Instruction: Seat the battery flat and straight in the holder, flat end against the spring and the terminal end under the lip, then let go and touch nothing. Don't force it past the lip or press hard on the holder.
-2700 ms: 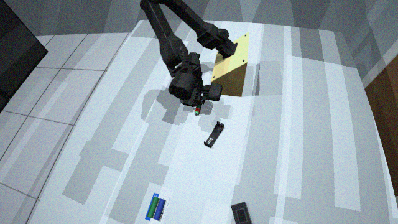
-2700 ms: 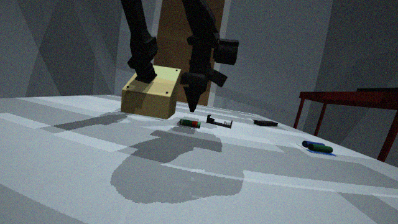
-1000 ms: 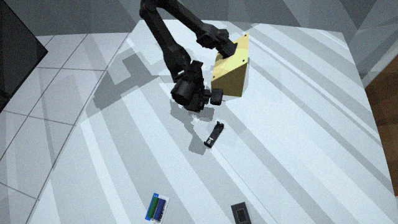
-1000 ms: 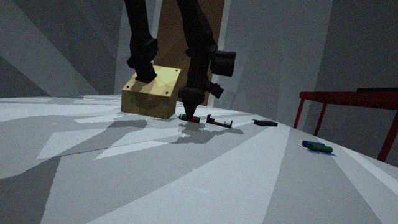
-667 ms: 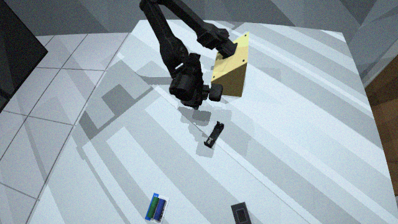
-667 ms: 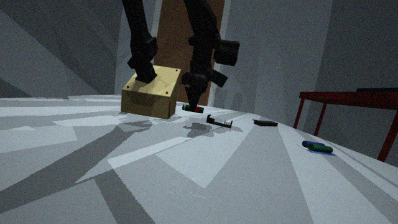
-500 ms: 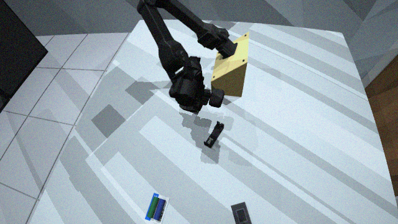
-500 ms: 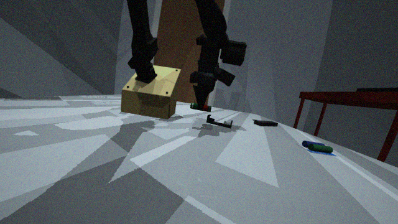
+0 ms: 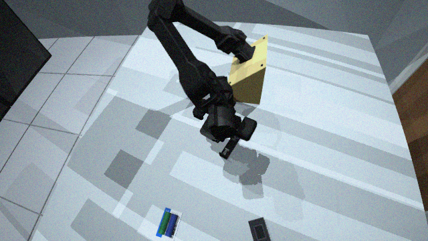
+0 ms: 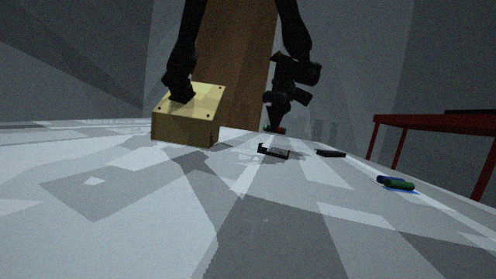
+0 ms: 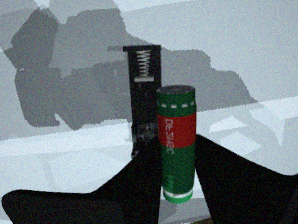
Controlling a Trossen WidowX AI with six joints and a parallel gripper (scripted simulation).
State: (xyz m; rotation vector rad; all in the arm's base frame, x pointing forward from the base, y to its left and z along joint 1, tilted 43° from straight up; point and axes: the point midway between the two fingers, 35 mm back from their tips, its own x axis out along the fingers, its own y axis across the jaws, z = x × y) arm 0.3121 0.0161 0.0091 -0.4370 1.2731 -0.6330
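My gripper (image 10: 274, 127) (image 11: 176, 143) is shut on the battery (image 10: 282, 131) (image 11: 177, 131), a green cylinder with a red band, and holds it level above the table. The black holder (image 9: 229, 147) (image 10: 277, 155) (image 11: 145, 95) stands on the table below. In the wrist view the battery appears right of the holder and nearer my fingers, roughly parallel to it. Its dark end face points the same way as the holder's coiled spring (image 11: 143, 62). The holder's other end is partly hidden by my left finger. The arm hides the battery in the top view.
A yellow block (image 9: 249, 88) (image 10: 182, 129) stands near the arm, with a second black arm part over its sloped top. A green and a blue cylinder lie on a blue and white card (image 9: 158, 233) (image 10: 403, 191). A dark flat box (image 9: 259, 230) (image 10: 330, 153) lies farther off.
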